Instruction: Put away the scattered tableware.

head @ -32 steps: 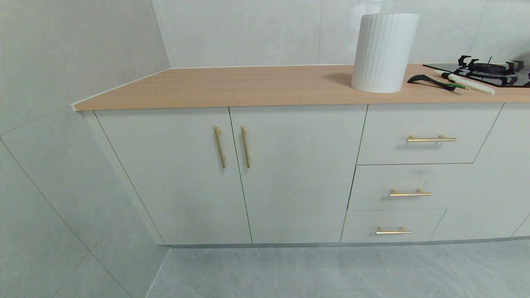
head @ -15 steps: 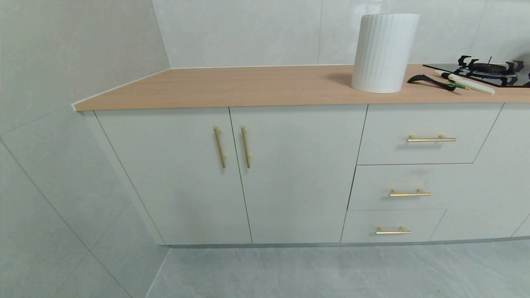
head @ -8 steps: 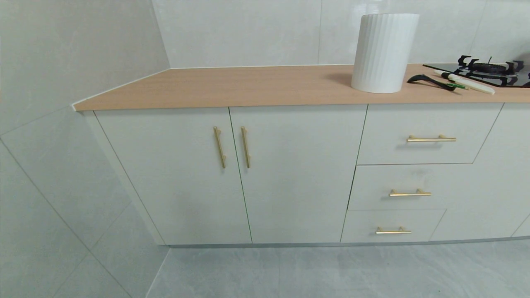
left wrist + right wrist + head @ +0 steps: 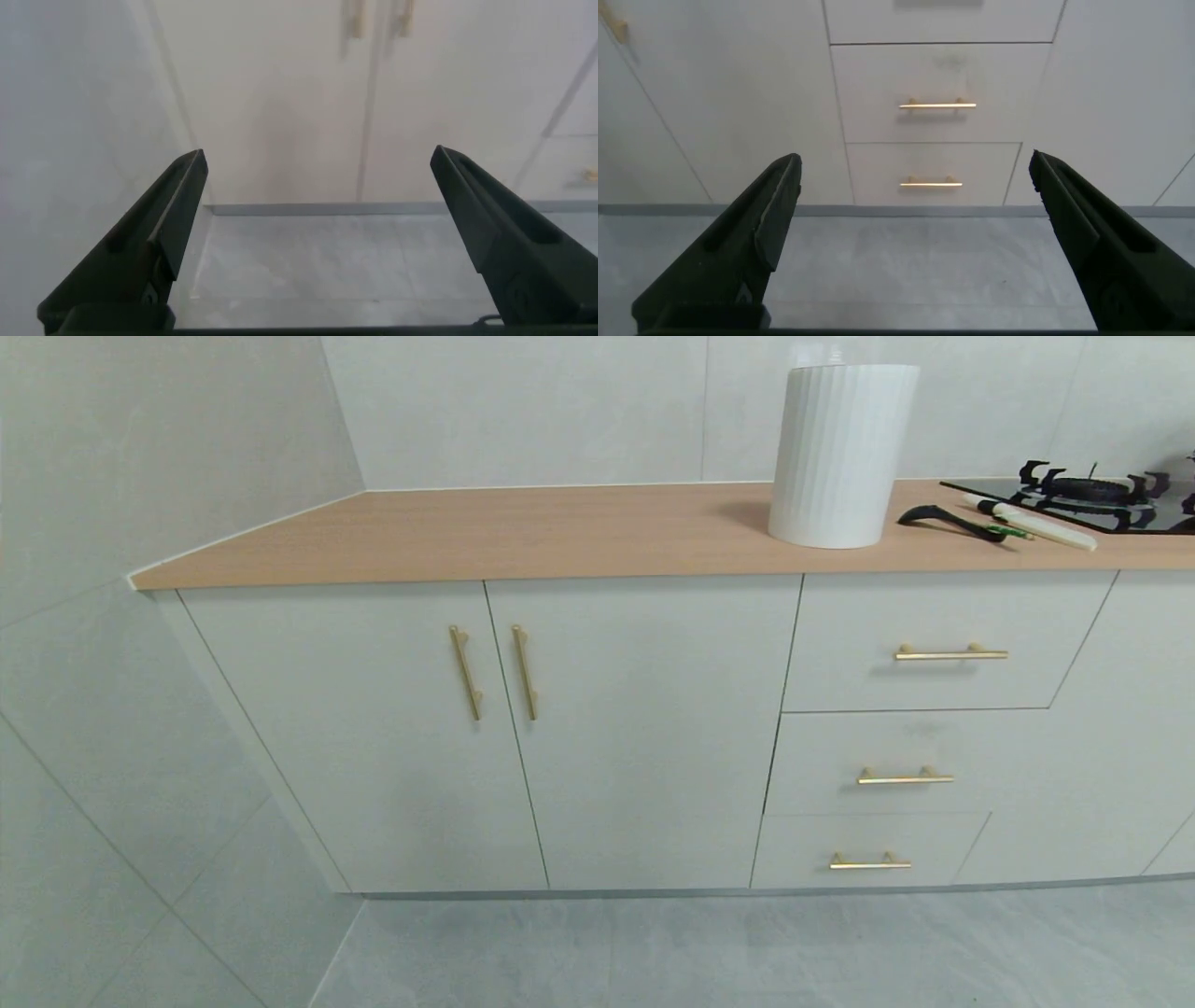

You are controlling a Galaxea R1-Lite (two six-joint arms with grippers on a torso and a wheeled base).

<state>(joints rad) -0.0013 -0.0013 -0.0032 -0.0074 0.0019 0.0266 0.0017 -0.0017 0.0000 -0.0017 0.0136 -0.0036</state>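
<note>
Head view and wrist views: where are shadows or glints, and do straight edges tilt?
In the head view, the white ribbed container casts a shadow to its left on the countertop, the top drawer handle a faint one below itself, and the upright edges of the cabinet lean apart. In the right wrist view, the middle drawer handle glints.

Slight camera shift, apparently rightward; white holder [image 4: 840, 457] farther left in view.
</note>
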